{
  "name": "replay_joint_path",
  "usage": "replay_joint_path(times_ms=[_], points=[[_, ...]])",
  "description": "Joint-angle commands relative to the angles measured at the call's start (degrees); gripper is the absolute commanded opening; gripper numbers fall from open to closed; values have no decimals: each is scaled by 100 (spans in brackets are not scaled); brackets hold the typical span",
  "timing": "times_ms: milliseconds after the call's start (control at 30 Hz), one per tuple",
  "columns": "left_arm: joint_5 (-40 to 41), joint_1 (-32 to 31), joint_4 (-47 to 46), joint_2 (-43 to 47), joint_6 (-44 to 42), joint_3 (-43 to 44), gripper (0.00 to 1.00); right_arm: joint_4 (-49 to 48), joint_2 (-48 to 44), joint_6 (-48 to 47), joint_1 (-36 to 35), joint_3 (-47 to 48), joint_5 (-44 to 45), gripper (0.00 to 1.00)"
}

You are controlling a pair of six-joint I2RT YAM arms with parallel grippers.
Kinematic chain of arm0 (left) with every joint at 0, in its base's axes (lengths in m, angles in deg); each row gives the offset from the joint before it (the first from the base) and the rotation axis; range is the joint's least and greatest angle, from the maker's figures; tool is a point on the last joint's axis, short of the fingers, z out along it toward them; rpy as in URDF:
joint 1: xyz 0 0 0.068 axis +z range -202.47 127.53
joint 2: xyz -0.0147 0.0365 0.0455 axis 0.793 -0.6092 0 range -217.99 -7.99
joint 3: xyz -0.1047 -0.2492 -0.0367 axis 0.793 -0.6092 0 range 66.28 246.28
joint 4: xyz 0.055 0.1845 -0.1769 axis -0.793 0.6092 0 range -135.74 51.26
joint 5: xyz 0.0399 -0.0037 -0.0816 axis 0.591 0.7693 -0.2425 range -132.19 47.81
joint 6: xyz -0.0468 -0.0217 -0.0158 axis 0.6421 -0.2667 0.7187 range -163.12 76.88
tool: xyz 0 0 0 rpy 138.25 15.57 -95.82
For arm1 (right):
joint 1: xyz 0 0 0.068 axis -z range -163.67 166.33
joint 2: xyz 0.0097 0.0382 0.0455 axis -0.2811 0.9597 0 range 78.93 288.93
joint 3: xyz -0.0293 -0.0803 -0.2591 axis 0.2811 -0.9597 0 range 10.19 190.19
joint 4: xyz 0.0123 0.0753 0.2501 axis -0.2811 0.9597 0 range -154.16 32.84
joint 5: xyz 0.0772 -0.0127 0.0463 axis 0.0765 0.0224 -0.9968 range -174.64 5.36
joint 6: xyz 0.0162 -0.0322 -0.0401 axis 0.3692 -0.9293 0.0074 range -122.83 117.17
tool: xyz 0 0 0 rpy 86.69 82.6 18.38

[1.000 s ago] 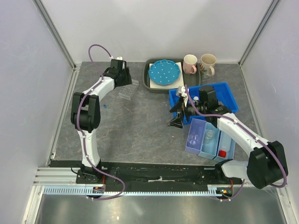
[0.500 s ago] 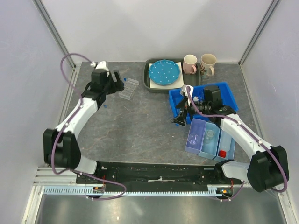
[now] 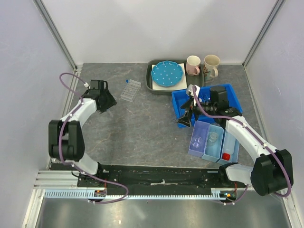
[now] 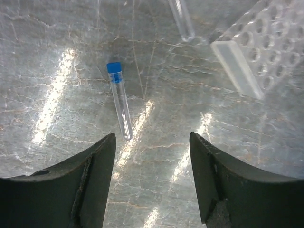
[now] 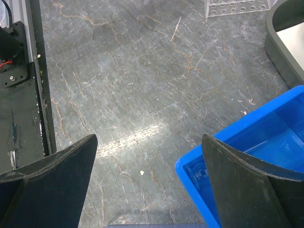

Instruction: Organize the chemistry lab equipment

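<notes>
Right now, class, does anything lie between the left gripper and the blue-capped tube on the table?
Nothing visible. The blue-capped tube lies on the table just ahead of the open left gripper; the test-tube rack sits off to one side.

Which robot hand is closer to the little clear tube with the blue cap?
Left. The left gripper hovers close to the small clear blue-capped tube; the right gripper is far away, by the blue plastic bin.

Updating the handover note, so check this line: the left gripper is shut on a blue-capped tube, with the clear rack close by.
Wrong on the grip. The left gripper is open, and the blue-capped tube lies free on the table ahead of its jaws, untouched. The clear rack is close by, as stated. The left wrist view shows it.
</notes>
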State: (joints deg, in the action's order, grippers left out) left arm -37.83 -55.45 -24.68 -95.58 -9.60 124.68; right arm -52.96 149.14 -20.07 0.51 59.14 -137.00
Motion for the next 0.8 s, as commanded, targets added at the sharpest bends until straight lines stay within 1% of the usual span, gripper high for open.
replay_joint_path(times_ms=[0, 167, 267, 300, 333, 367, 500, 767], points=[[302, 0, 1074, -871, 357, 883, 64, -206, 27, 9, 70, 185, -20, 98], [679, 0, 1164, -1216, 305, 1051, 62, -206, 27, 10, 87, 185, -38, 98], [759, 0, 1190, -1435, 155, 1148, 61, -197, 27, 1, 87, 194, -46, 98], [768, 0, 1242, -1506, 120, 1244, 59, -206, 27, -8, 87, 194, -55, 98], [768, 0, 1321, -1672, 76, 1288, 54, -197, 27, -8, 87, 194, -55, 98], [777, 0, 1357, -1743, 67, 1332, 51, -197, 27, 1, 87, 194, -55, 98], [768, 0, 1357, -1946, 67, 1421, 42, -197, 27, -8, 96, 194, -64, 98], [768, 0, 1357, -2034, 58, 1447, 29, -189, 62, 1, 87, 185, -90, 98]])
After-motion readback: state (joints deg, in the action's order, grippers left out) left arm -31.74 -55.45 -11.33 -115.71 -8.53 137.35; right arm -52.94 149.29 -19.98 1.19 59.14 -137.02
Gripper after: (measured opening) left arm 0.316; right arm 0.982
